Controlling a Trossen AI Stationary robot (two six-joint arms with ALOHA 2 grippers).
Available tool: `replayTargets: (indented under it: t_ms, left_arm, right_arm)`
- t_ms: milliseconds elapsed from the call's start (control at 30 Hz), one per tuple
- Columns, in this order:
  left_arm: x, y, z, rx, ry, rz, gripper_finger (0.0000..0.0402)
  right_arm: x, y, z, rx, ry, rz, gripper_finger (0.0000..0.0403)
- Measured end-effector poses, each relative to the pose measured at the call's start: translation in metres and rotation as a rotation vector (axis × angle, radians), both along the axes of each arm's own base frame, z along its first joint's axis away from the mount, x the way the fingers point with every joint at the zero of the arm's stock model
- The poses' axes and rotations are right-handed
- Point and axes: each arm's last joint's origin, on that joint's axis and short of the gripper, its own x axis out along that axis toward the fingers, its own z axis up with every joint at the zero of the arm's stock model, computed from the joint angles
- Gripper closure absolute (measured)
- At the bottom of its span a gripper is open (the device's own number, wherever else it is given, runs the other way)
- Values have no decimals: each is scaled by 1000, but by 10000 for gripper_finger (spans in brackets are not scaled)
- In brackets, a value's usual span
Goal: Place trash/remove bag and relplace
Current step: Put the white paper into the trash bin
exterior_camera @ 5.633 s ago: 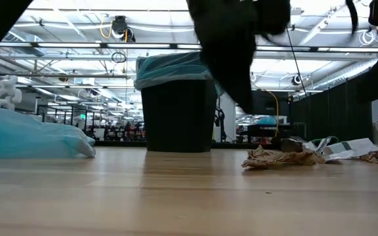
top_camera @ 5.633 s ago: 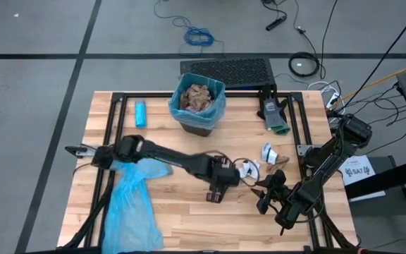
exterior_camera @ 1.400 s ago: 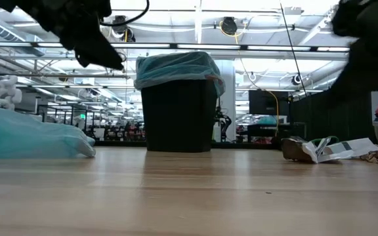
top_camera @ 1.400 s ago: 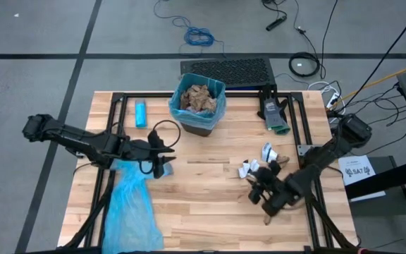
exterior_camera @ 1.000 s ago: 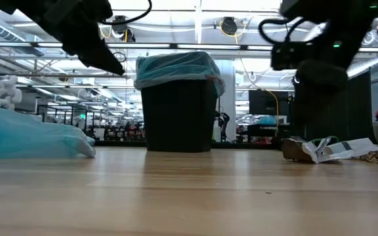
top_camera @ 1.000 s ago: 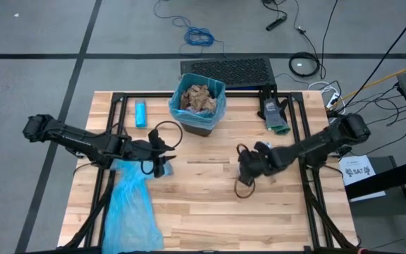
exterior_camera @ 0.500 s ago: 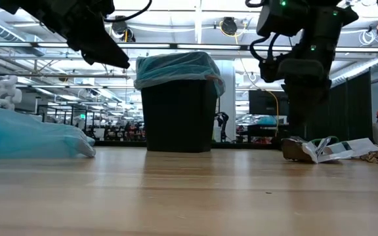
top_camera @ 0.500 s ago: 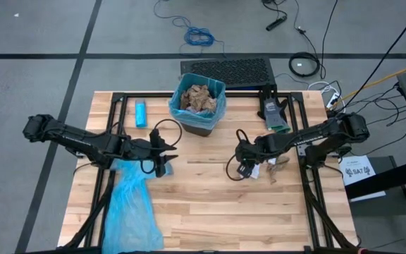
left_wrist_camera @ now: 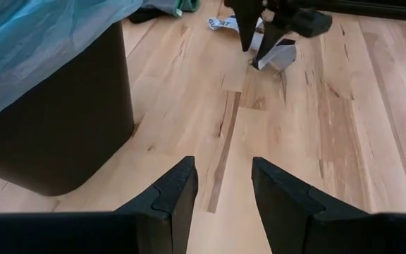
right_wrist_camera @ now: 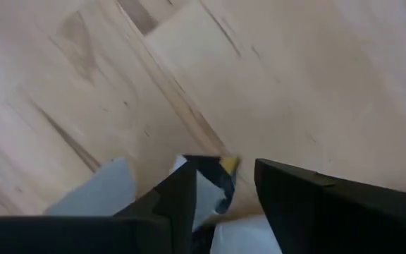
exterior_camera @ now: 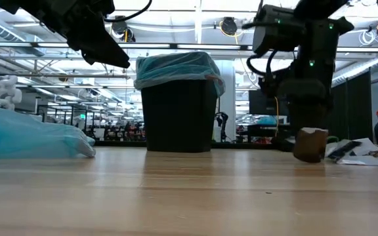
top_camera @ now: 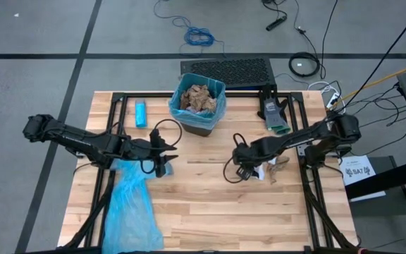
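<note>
On the right half of the table, my right gripper hangs low over the loose trash, fingers set at a middling gap with white and dark paper showing between and just beyond them; I judge nothing is pinched yet. Item: brown paper wad, standing on the wood directly under that gripper in the low view, with flat white bits just to its right. Item: bin, far centre, blue liner folded over its rim, brown wads already inside. Item: left gripper, waiting left of centre, raised above the wood, fingers parted with only bare wood between them, beside the spare blue bag at the near left. Risks as I read them: closing on a thin edge of paper may pinch one scrap and leave the rest behind; pressing lower may jam the fingertips into the wood or skate the scraps sideways; a light wad may slip out on the carry to the bin and fall short of the rim; a swing toward the bin passes near the waiting left arm, so a wide arc may clip it.
</note>
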Motion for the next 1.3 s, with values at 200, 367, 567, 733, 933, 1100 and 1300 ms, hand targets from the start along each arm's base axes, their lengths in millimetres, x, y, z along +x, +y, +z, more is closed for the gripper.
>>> replayTargets:
  t_ms: [200, 367, 567, 733, 933, 1100, 1300]
  left_arm:
    - [0, 0, 1, -8, -8, 3, 260]
    - [0, 0, 1, -8, -8, 4, 260]
    - [0, 0, 1, -8, -8, 4, 260]
    - [0, 0, 1, -8, -9, 4, 260]
    - [0, 0, 0, -8, -8, 4, 260]
    - [0, 0, 0, -8, -8, 4, 260]
    - [0, 0, 1, -8, -8, 4, 260]
  right_arm:
    - [2, 3, -11, 22, 45, 35, 358]
    - [1, 4, -4, 6, 21, 56, 395]
    - [-6, 2, 20, -29, -78, 47, 399]
    - [-12, 8, 38, 39, -161, 64, 395]
    - [-15, 28, 52, 121, -260, 183, 394]
    - [-15, 46, 54, 141, -304, 273, 389]
    - [-18, 57, 53, 134, -298, 324, 327]
